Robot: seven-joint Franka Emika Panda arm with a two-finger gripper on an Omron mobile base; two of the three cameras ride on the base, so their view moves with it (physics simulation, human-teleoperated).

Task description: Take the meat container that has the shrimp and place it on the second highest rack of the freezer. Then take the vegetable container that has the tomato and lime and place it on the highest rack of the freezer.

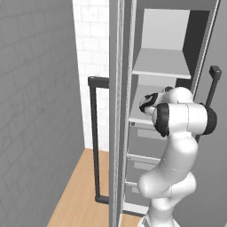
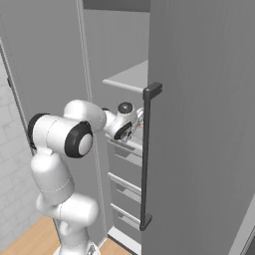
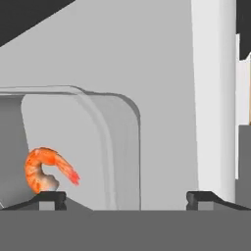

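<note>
The shrimp, a small curled orange-pink piece, lies inside a shallow pale-grey tray with rounded corners and a raised rim, the meat container of the task, and it is much smaller than the tray that carries it. In the hand view the tray sits just beyond the hand, whose two dark tips stand well apart, one by the shrimp and one off to the right, with the tray's rounded corner between them; whether either tip is touching the rim I cannot tell. From the base views the white arm reaches into the freezer, the tall grey cabinet with the long black bar handle, and the hand is at the level of the second highest rack, the flat light-grey shelf board under the highest rack and above the grey drawer fronts. So the tray looks to be at or on that shelf, though its underside is hidden and I cannot say it rests there. By its look the tray should be light and stiff, with smooth, probably slippery walls, so the thin rim at an edge or corner seems the place to take hold. The loose shrimp could slide if the tray tips, so it wants keeping level.
</note>
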